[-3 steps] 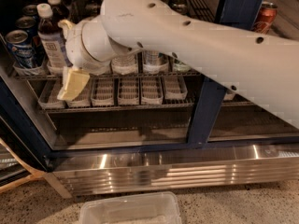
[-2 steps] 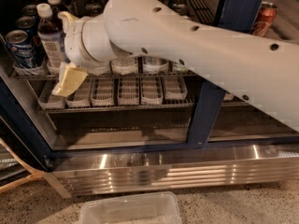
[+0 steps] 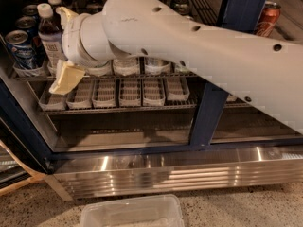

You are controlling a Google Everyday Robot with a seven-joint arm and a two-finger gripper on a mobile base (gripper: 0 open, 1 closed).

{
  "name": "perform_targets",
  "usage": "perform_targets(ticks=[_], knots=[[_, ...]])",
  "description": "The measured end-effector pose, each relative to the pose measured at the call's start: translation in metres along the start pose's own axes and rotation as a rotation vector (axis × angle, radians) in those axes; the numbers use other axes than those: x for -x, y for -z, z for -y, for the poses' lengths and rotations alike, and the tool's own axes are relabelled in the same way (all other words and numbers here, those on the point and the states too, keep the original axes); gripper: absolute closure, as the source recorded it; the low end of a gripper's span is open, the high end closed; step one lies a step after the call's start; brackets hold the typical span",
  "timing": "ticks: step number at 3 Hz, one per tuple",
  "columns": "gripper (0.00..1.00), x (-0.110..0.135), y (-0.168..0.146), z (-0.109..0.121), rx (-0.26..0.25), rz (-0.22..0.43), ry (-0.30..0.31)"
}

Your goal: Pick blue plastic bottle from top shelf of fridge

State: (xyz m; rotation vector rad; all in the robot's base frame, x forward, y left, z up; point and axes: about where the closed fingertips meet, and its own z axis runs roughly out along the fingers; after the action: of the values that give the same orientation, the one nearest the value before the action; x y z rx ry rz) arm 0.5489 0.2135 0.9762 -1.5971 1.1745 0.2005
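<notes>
The blue plastic bottle [image 3: 49, 39] stands upright at the left of the top shelf [image 3: 142, 74] of the fridge [image 3: 208, 112]. It holds dark liquid and has a white cap and a pale label. My gripper [image 3: 60, 46] is just right of the bottle, at its height. One pale yellow finger [image 3: 66, 77] points down-left below the shelf edge. The other finger [image 3: 66, 14] rises behind the bottle's neck. The fingers are spread wide, and I cannot tell whether they touch the bottle. My white arm [image 3: 199, 41] covers most of the shelf behind.
Blue soda cans [image 3: 18, 46] stand left of the bottle. A red can [image 3: 266, 17] sits at the far right. A lower rack of short ridged white trays [image 3: 128, 91] lies beneath. A steel base panel [image 3: 189, 169] and a clear plastic bin [image 3: 132, 214] are below.
My gripper and arm have shifted a little left and up, closer to the bottle. The bottle and cans have not moved.
</notes>
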Motion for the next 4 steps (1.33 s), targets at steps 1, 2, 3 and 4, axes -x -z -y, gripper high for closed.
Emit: perform_targets(ticks=[1,2,3,4], knots=[[0.00,0.004,-0.014,-0.001,-0.043,0.046,-0.023],[0.00,0.008,-0.055,-0.027,-0.077,0.148,-0.128],[0.00,0.030,-0.062,-0.020,-0.129,0.201,-0.140],[0.00,0.030,-0.061,-0.020,-0.130,0.200,-0.139]])
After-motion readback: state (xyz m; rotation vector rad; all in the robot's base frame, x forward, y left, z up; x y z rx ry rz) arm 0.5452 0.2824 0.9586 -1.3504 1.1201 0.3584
